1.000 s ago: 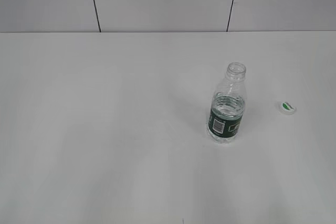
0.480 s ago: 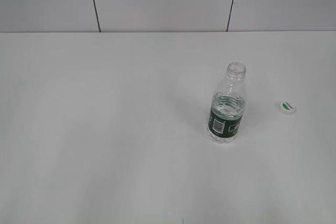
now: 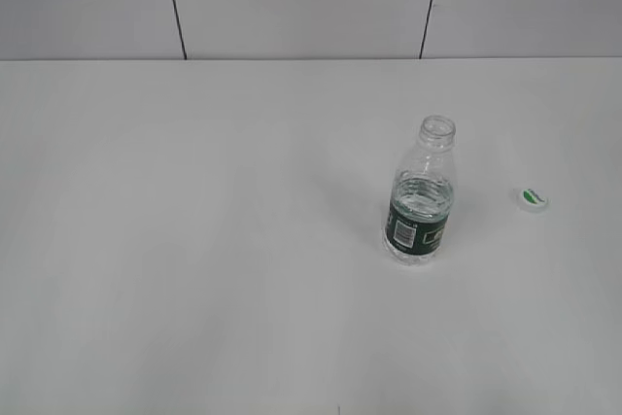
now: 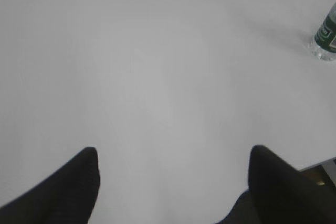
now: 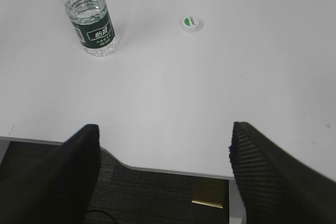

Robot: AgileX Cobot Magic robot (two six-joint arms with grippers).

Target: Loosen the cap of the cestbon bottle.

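The cap [image 5: 191,23] lies off the upright bottle [image 5: 93,24], ahead of the spread, empty right claw [image 5: 164,150], seemingly nearer than the left claw.

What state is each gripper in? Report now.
Left gripper: open, holding nothing.
Right gripper: open, holding nothing.

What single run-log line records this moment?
cap: off, on table | bottle: upright, open | both jaws: open, empty
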